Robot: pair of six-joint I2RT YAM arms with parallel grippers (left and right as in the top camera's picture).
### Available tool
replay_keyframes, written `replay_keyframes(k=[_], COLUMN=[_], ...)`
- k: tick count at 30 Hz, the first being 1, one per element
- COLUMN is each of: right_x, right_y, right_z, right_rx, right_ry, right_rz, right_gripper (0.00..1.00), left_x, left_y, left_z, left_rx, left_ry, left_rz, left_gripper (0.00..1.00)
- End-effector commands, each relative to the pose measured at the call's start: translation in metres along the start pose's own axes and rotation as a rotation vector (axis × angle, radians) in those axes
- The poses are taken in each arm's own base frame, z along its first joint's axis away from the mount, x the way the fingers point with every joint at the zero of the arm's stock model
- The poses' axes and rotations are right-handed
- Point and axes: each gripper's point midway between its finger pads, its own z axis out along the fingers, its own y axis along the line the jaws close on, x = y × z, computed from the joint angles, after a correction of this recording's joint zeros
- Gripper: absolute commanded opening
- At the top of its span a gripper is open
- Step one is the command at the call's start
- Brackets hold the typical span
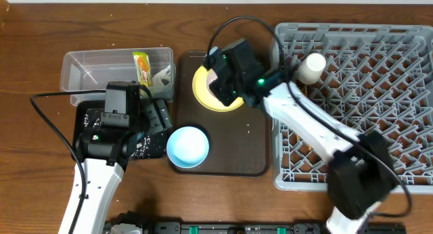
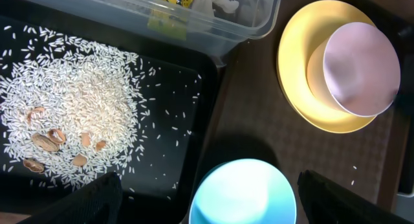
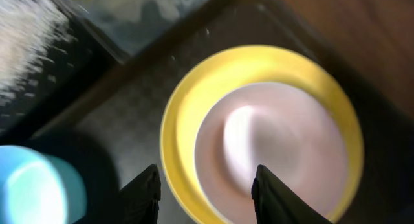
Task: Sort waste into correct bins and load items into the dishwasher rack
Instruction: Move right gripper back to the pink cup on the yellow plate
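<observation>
1. Nearest you, the round light blue bowl (image 1: 187, 146) sits mouth up and empty at the near-left corner of the dark brown rectangular serving tray (image 1: 237, 153). Nothing touches it. Judgement: it is waiting its turn for the rack.
2. Just left of it, the shallow black rectangular tray (image 2: 187, 120) lies on the left half of the wooden desk (image 1: 34, 159), beside the serving tray's left edge. The loose white rice grains (image 2: 71, 107) are heaped in it with a few brown shell-like bits (image 2: 48, 140). Judgement: food waste goes here, apart from dry waste.
3. Your left gripper (image 2: 208, 182) hovers over this tray with its jaws spread wide and nothing between them. It looks parked clear of the other arm.
4. In the middle of the serving tray's far half, the small pink bowl (image 2: 361, 68) rests in the round yellow plate (image 2: 294, 68). Since they are stacked, the bowl should come off first.
5. Your right gripper (image 3: 207, 185) is directly above that pair with its jaws partly apart. It is pinching nothing that the blurred wrist view shows. I cannot tell whether it touches the rim.
6. At the desk's far-left, the clear plastic rectangular tub (image 1: 67, 75) sits against the black tray's far edge. The yellow-green-orange snack wrapper (image 1: 142, 66) and the crumpled white paper scrap (image 1: 162, 75) lie in its right end.
7. Along the desk's right edge stands the large grey plastic lattice rack (image 1: 352, 30). The white cup (image 1: 312, 67) sits among the pegs near its far-left corner.
</observation>
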Motion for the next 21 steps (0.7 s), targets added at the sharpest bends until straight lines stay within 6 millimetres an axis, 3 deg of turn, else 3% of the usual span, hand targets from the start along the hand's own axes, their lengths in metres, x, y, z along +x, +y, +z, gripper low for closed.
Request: replay_keyframes(k=[1,8,14,21], right_x=[0.019,0.046,0.043,0.035], right_y=[0.009,0.013,0.013,0.014], right_z=[0.030,0.060,0.061,0.052], right_rx=[-0.013,-0.027,-0.027,-0.025], right_ry=[0.060,0.140,0.127,0.107], right_rz=[-0.032,-0.029,-0.032,-0.035], right_gripper=[0.45,0.39,0.27,0.25], left_x=[-0.006,-0.006,-0.006,-0.006], left_y=[0.000,0.000,0.000,0.000], left_z=[-0.005,-0.005,-0.005,-0.005], left_rx=[-0.002,-0.002,-0.002,-0.002], left_ry=[-0.021,-0.021,-0.021,-0.021], left_rz=[0.000,0.000,0.000,0.000], left_gripper=[0.90,0.90,0.90,0.89])
